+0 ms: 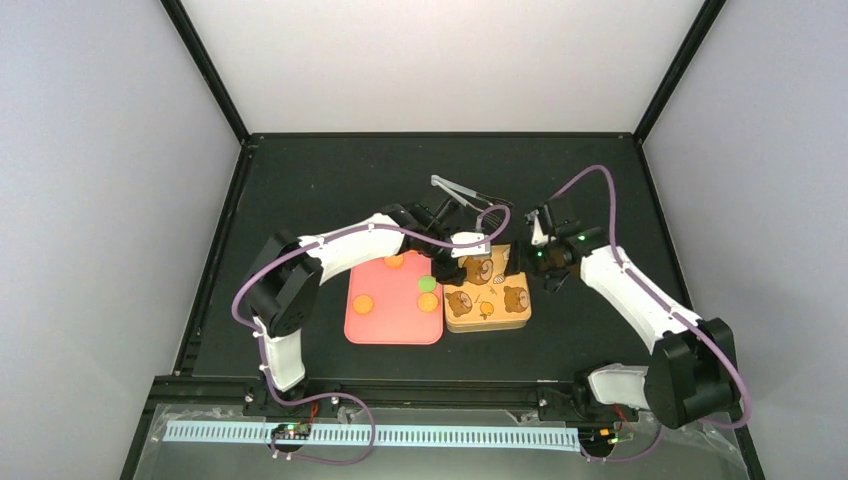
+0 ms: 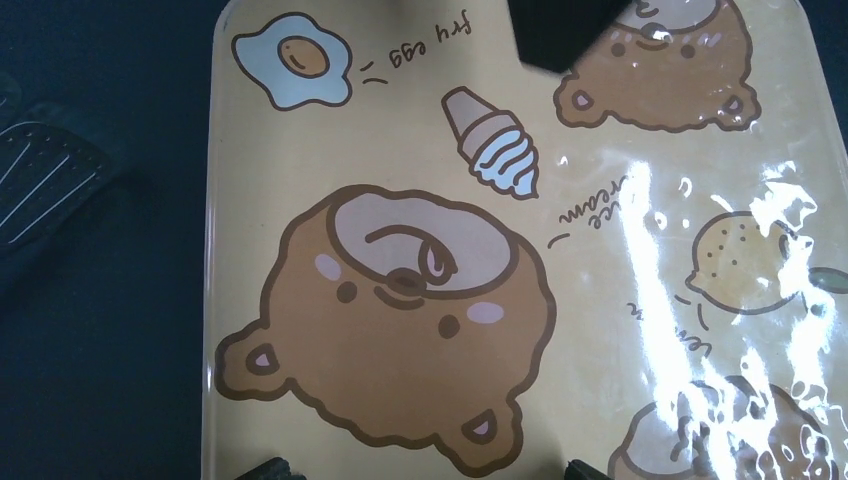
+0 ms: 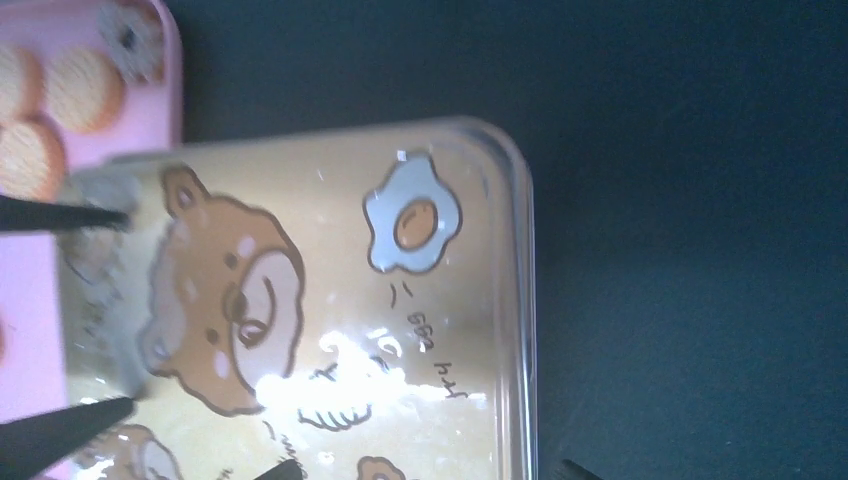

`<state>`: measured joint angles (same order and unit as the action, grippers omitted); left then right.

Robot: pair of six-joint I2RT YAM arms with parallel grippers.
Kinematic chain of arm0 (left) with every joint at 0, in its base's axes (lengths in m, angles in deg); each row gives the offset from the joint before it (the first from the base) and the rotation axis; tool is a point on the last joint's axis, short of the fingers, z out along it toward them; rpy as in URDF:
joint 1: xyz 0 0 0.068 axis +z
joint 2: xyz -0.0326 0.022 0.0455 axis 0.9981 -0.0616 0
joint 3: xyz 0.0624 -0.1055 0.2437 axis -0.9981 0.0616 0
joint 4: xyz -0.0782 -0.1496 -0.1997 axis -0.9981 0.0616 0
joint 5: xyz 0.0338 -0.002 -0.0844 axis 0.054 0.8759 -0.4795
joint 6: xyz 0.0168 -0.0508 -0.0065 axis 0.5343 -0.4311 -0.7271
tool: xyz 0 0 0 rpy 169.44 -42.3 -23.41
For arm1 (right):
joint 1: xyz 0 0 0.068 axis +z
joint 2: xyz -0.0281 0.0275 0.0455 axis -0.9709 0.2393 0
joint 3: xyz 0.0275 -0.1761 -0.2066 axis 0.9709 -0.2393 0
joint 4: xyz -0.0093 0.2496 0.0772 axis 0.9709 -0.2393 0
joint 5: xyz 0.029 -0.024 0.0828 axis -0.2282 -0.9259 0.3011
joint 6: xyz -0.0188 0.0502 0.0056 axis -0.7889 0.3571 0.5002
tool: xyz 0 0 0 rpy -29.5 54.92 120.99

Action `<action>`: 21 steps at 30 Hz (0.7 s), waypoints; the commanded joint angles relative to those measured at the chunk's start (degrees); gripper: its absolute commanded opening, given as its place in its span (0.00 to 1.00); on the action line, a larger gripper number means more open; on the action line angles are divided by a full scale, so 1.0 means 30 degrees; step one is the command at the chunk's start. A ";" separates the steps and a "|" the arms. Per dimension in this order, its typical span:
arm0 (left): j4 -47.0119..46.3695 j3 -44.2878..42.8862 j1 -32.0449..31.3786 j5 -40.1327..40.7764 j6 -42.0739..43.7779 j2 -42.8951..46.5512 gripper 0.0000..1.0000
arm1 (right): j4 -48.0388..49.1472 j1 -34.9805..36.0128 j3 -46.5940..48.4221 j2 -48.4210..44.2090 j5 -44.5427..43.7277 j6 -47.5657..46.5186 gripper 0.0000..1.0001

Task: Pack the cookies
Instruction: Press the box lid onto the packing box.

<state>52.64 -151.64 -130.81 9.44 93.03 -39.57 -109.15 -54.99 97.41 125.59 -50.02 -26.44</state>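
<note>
The cookies (image 1: pixel 394 261) lay on the pink tray (image 1: pixel 390 332), just left of the bear-print box (image 1: pixel 500 318). In the top view, three were orange and one was green. The left gripper (image 2: pixel 428 472) hung over the box lid (image 2: pixel 640 300), jaws spread wide and empty. The right gripper (image 3: pixel 430 472) hung over the box's far right corner, jaws likewise apart, gripping nothing. The tongs (image 1: pixel 455 190) lay beyond the box.

Bright, even light — glare streaks the lid (image 2: pixel 660 230); right-wrist view soft.
</note>
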 commanded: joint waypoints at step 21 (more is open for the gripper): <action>0.0128 0.0297 -0.0016 0.0612 -0.0357 -0.0173 0.73 | 0.4602 -0.3057 -0.0292 0.3244 0.4039 0.1484 0.30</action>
<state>51.79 -151.32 -130.81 10.49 92.81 -39.57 -98.07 -63.64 96.97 132.35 -38.16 -21.96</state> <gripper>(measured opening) 0.719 0.305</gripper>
